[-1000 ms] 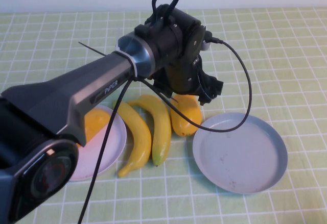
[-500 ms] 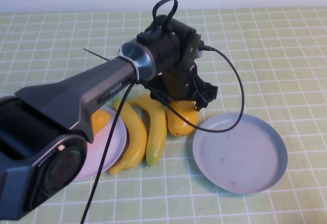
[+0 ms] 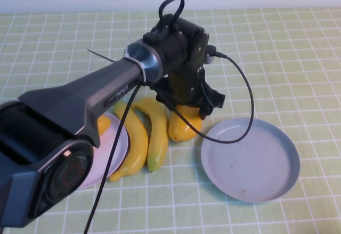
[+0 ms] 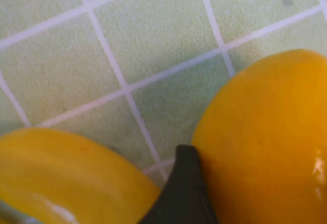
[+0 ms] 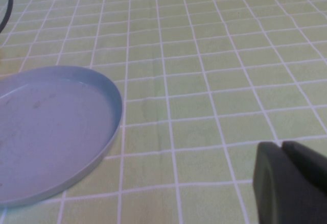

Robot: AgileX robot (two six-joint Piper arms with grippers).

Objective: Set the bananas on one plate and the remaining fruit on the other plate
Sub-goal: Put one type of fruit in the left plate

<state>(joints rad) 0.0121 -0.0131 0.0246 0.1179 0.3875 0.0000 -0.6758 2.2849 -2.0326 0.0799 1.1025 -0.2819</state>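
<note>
A: High view first: where is the left hand?
B: Low over the glossy orange-yellow oval fruit, which lies on the green checked bench between the two long curved yellow bananas and the round grey-blue plate. The arm hides whether its fingers grip the fruit; I cannot tell.
A: And from the left wrist?
B: One dark fingertip sits wedged between that fruit and a banana, touching the fruit.
A: The other fruit?
B: A second orange fruit lies on the pale pink plate, mostly behind the arm. The bananas lie side by side just beside that plate.
A: The right hand?
B: Clenched, hovering over bare bench near the grey-blue plate
</note>
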